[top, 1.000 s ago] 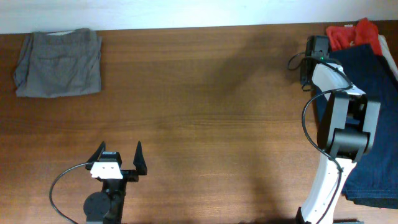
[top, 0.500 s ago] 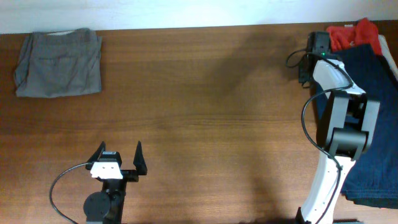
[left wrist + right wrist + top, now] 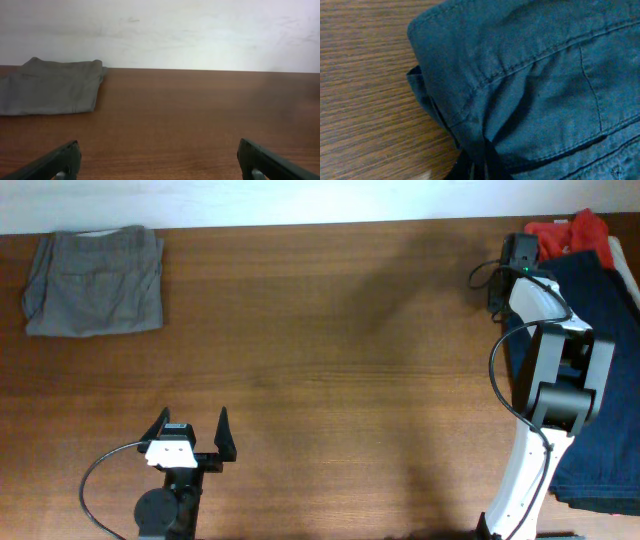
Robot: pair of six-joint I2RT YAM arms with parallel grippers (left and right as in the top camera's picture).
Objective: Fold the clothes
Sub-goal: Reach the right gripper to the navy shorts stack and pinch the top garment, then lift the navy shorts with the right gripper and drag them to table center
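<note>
Folded grey shorts (image 3: 95, 283) lie far left; navy shorts (image 3: 618, 460) and red piece (image 3: 565, 232) far right.

No writing, label, brand mark or number can be read anywhere: not on the folded grey fabric shorts (image 3: 95, 282), the dark navy blue denim garment (image 3: 530, 75) or the brown wooden table (image 3: 330, 360).

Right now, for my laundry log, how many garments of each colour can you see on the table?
Grey shorts: 1
Navy denim pile: 1, layers unclear
Red piece: 1
White piece: 1
Total: at least 4
</note>
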